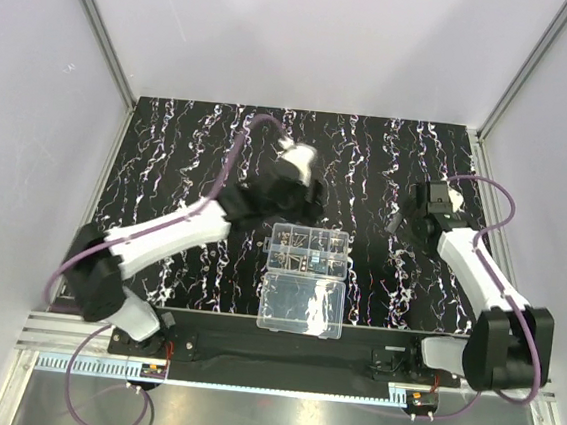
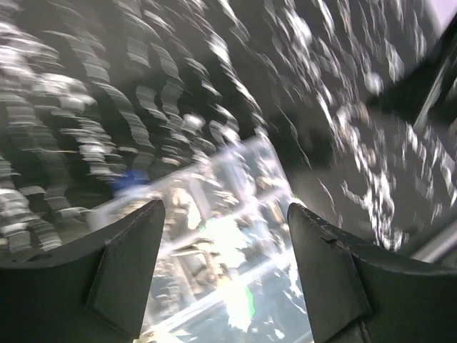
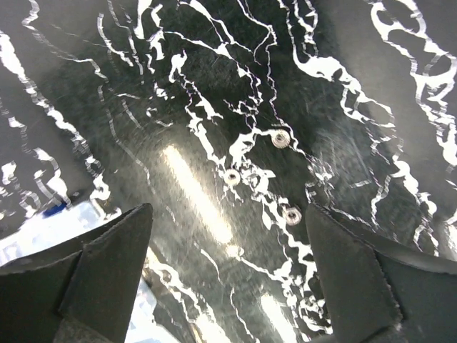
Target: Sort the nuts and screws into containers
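While nuts (image 3: 232,176) await pickup between the right gripper's (image 3: 229,208) wide fingers, the left gripper (image 2: 225,207) hangs parted, containers (image 2: 214,243) beneath its fingertips.

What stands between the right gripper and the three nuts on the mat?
Nothing visible does. The right gripper hangs open over the mat, and the three nuts lie uncovered on it, seen between its fingers.

The mat (image 1: 168,156) is showing black with white-purple streaks. Three nuts (image 3: 232,176) are gleaming silver, and the organizer box (image 1: 300,305) is appearing clear.
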